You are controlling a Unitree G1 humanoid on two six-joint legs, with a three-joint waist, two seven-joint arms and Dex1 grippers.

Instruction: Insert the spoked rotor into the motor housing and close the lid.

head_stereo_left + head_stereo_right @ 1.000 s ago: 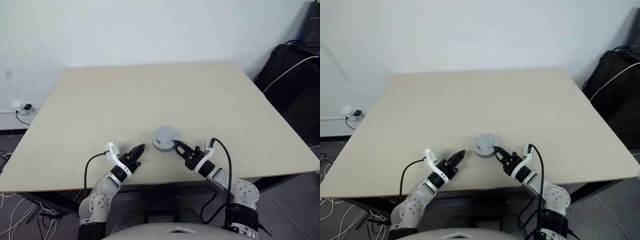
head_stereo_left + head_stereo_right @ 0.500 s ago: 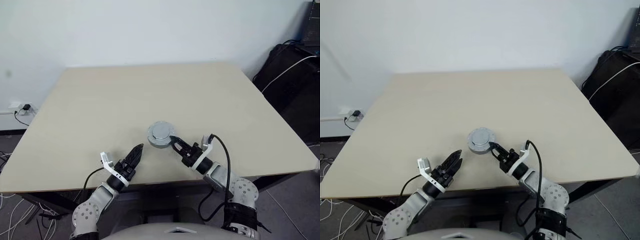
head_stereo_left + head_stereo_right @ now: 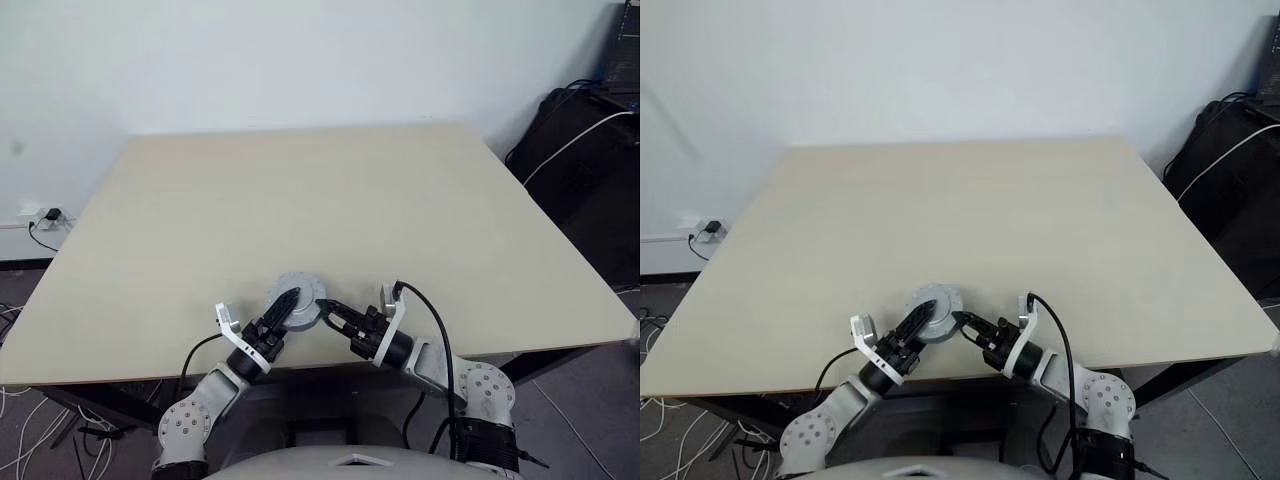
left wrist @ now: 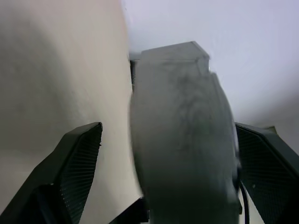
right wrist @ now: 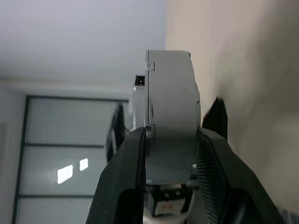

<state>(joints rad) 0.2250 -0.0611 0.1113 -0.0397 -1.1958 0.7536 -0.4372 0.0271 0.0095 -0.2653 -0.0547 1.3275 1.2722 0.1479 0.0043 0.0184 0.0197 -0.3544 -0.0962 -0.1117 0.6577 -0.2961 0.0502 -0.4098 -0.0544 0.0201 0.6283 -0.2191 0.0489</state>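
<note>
The silver-grey lid (image 3: pixel 297 296) lies on top of the motor housing (image 5: pixel 173 93), and the two make one round grey stack near the table's front edge. The spoked rotor is hidden. From the right, my right gripper (image 3: pixel 325 306) is shut on the stack's edge, one finger above it and one below. My left gripper (image 3: pixel 289 303) comes in from the left and is open. Its fingers (image 4: pixel 77 163) stand wide on either side of the stack without pinching it.
The beige table (image 3: pixel 300 190) stretches away behind the stack, and its front edge (image 3: pixel 120 372) lies just below both grippers. A black bag with a white cable (image 3: pixel 585 140) stands on the floor to the right, and a wall socket (image 3: pixel 45 216) is at the left.
My right gripper pulled the grey stack left and toward the front edge. My left gripper rolled, opened wide and now straddles the stack's left side.
</note>
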